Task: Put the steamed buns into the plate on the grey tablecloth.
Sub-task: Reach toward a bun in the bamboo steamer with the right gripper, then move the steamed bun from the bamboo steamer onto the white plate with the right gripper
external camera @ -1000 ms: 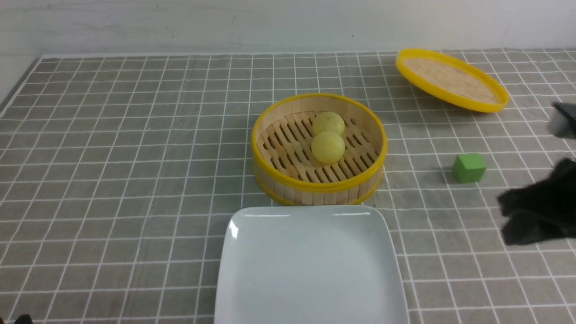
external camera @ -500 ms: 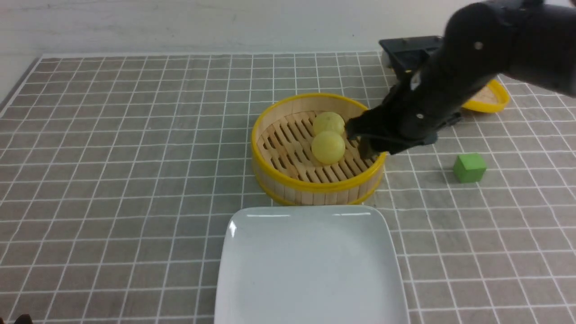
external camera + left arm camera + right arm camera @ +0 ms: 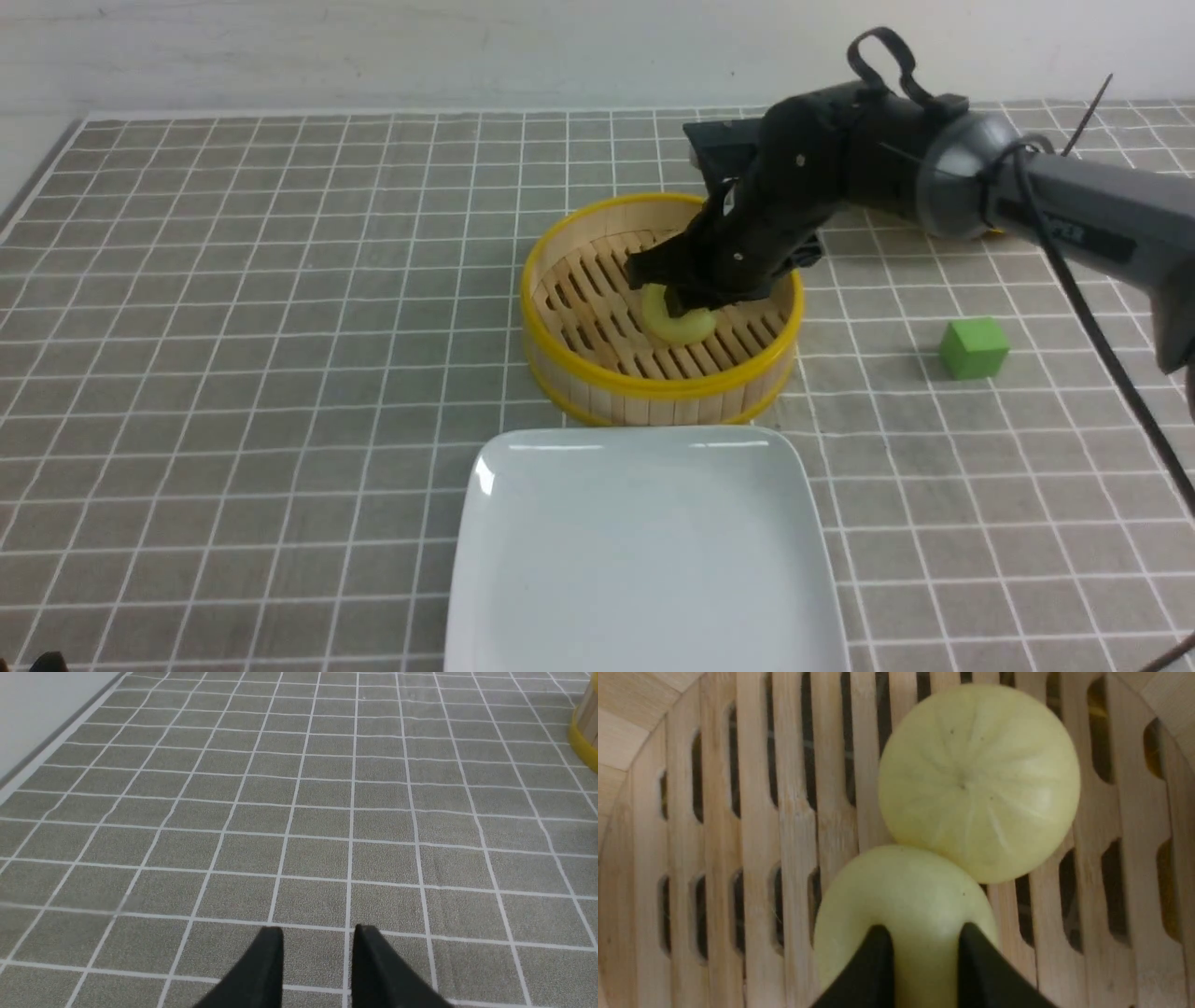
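1. Your right gripper (image 3: 922,970) is down inside the steamer basket (image 3: 653,399), reaching in from the robot's right and from the far side.
2. Its jaws are drawn close together. The two black tips dig into the top of the nearer bun (image 3: 901,896) and pinch a strip of the soft surface between them, so it has hold of that bun.
3. In the front view you can see this bun dented where one tip presses in. It sits low on the basket's slatted floor, right of the middle.
4. The second bun (image 3: 978,781) lies on the slats touching the nearer bun. The right wrist view shows it whole, with fine creases running out from its crown. In the front view the gripper hides it.
5. The basket stands on the grey tablecloth (image 3: 233,327), near the middle of the table.
6. The plate (image 3: 644,560) lies on the cloth just in front of the basket, on the robot's side, with no bun on it.
7. A green cube (image 3: 973,347) sits on the cloth to the right of the basket, well apart from it.
8. Your left gripper (image 3: 318,940) hovers over bare cloth with its tips a little apart and nothing between them.
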### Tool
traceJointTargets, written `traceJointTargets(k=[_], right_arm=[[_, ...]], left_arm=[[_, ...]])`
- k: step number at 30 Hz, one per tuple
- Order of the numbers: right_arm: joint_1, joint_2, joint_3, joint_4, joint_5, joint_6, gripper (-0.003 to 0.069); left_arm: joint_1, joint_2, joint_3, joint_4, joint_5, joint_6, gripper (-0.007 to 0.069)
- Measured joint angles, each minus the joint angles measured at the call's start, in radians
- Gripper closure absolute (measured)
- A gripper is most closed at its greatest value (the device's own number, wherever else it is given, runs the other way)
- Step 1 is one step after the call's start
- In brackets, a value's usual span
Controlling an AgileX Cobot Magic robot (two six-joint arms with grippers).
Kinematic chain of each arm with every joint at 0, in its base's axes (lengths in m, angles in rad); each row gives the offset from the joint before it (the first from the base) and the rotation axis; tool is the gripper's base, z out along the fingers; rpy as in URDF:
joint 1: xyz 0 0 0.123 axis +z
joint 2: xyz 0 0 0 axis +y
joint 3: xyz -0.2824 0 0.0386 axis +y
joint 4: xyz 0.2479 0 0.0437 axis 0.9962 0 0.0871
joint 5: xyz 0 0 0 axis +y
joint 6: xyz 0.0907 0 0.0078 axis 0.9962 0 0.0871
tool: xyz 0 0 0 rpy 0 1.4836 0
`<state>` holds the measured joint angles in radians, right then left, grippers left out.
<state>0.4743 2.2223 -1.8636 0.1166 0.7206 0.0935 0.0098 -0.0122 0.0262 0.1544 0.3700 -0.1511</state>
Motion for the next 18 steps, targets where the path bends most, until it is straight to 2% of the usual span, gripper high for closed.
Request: traceJointTargets(k=[2,3,9,10,12,14,18], right_arm=[[0.0,-0.018,0.0,-0.002,0.022,-0.008,0.0617],[0.0,-0.036,0.0,-0.002,0.052,-0.015,0.0638],[0.0,-0.209,0.003,-0.002,0.274,-0.079,0.0639],[0.0,-0.289,0.002,-0.002,0.376,-0.101,0.0639],[0.0,-0.383,0.002,-0.002,0.477,-0.118,0.0639],[0.0,-0.433,0.011,0.001,0.499,-0.12,0.0639],[0.014,-0.569,0.158,0.099,0.515,-0.125,0.0638]], left_arm=[[0.0,0.0,0.0,0.0,0.0,0.0,0.0384],[0.0,0.0,0.0,0.0,0.0,0.0,0.0384],[0.0,0.0,0.0,0.0,0.0,0.0,0.0384],[0.0,0.0,0.0,0.0,0.0,0.0,0.0384],[0.0,0.0,0.0,0.0,0.0,0.0,0.0384],[0.0,0.0,0.0,0.0,0.0,0.0,0.0384],[0.0,0.0,0.0,0.0,0.0,0.0,0.0384]])
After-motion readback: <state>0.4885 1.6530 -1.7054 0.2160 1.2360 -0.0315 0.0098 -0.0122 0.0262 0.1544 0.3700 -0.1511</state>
